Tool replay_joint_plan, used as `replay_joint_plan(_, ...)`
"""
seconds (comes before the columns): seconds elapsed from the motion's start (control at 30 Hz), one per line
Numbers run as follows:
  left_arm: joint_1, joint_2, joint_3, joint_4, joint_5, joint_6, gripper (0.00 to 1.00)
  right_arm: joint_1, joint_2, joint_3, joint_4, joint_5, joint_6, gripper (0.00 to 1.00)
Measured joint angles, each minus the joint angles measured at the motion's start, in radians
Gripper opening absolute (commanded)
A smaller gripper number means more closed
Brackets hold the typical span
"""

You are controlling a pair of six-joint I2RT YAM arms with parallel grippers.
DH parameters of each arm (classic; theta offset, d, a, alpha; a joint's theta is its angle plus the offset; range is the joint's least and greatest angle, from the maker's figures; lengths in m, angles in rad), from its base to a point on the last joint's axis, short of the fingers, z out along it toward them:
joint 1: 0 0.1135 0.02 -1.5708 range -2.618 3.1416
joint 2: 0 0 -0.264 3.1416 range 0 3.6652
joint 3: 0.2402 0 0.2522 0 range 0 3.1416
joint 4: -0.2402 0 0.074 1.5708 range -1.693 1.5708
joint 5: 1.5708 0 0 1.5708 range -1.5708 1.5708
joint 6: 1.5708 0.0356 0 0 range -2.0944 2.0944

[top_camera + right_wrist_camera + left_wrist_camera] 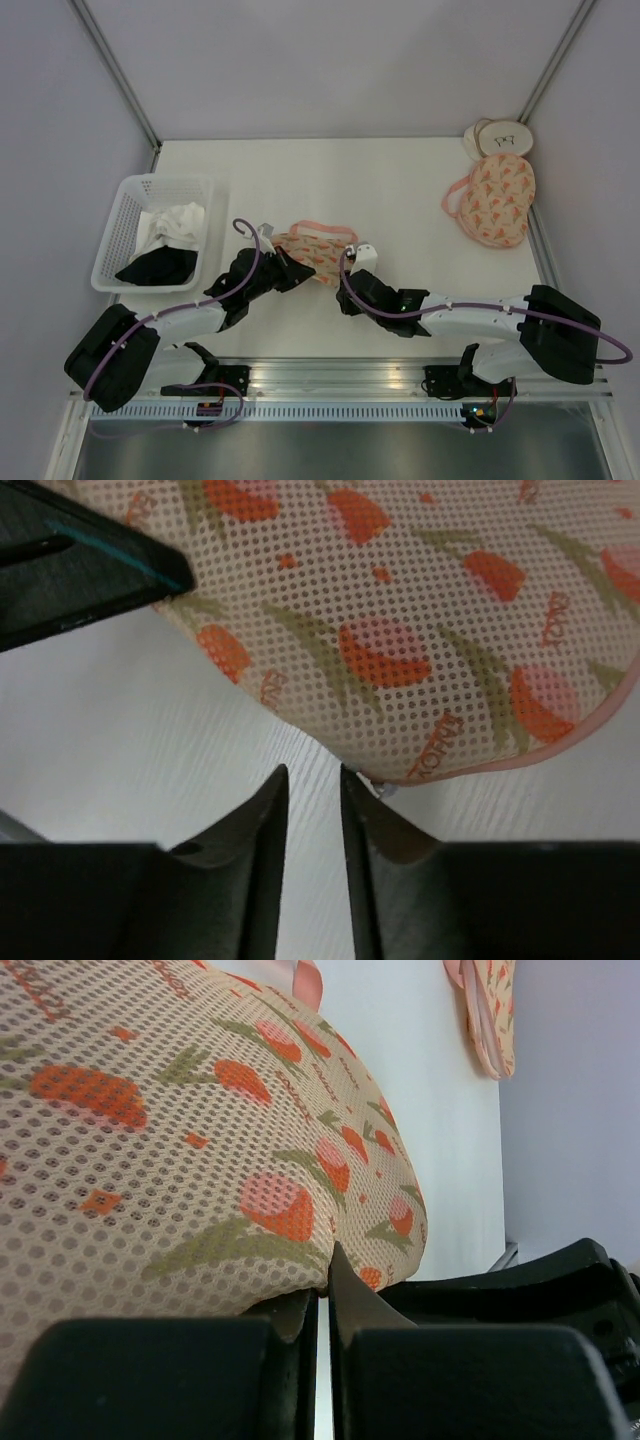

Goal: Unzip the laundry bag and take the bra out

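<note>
The left tool (pixel 325 1295) is clenched, its two black fingers pressed together on a fold of the laundry bag (pixel 318 252) at the middle of the bag's near edge, the peach mesh bunching right down into the tips. From the other wrist view, one of those dark fingers lies against the bag's rim. The right tool (pixel 312 780) sits at the near-right end of the bag with its jaws released, only a narrow slot apart, bare white desk (pixel 400 190) showing through the slot and nothing caught between them. Its tip is just beside the bag's pink trim (pixel 590 730), where a small silvery bit (pixel 385 788) peeks out, too small to name; I cannot tell whether the finger touches the trim. The bag itself is held up off the desk by the left tool, toward the near edge and about mid-width, its orange-pink print facing up and a pink strip (pixel 320 226) arching along its far side. Off to the left a white plastic basket (pixel 125 215) holds a white cloth (pixel 180 218) and a black one (pixel 160 265). Well apart at the far right rests a rounder pouch (pixel 492 200) of the same print, with pale round items (pixel 498 137) just behind it in the corner.
</note>
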Motion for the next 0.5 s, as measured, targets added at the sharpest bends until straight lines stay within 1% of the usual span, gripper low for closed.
replay_joint_plan(0.03,0.0,0.0,-0.002,0.002,0.0,-0.001,0.02,0.006,0.011,0.01,-0.004,0.03,0.004,0.27)
replay_joint_plan(0.1,0.0,0.0,-0.007,0.005,0.0,-0.003,0.02,0.014,0.029,0.023,-0.024,0.08,0.011,0.31)
replay_joint_plan(0.13,0.0,-0.002,-0.01,0.006,0.0,-0.003,0.02,0.019,0.038,0.031,-0.044,0.104,0.015,0.34)
replay_joint_plan(0.17,0.0,-0.003,-0.012,0.006,0.0,-0.003,0.02,0.022,0.047,0.038,-0.061,0.123,0.018,0.43)
replay_joint_plan(0.23,0.0,-0.01,-0.015,0.006,-0.001,-0.003,0.02,0.027,0.055,0.048,-0.097,0.149,0.025,0.51)
replay_joint_plan(0.27,0.0,-0.013,-0.015,0.006,-0.001,-0.003,0.02,0.029,0.055,0.048,-0.107,0.151,0.025,0.53)
replay_joint_plan(0.37,0.0,-0.024,-0.015,0.006,-0.001,-0.003,0.02,0.034,0.052,0.046,-0.127,0.126,0.022,0.56)
replay_joint_plan(0.5,0.0,-0.026,-0.015,0.006,-0.001,-0.003,0.02,0.056,0.021,0.026,-0.135,0.085,0.021,0.56)
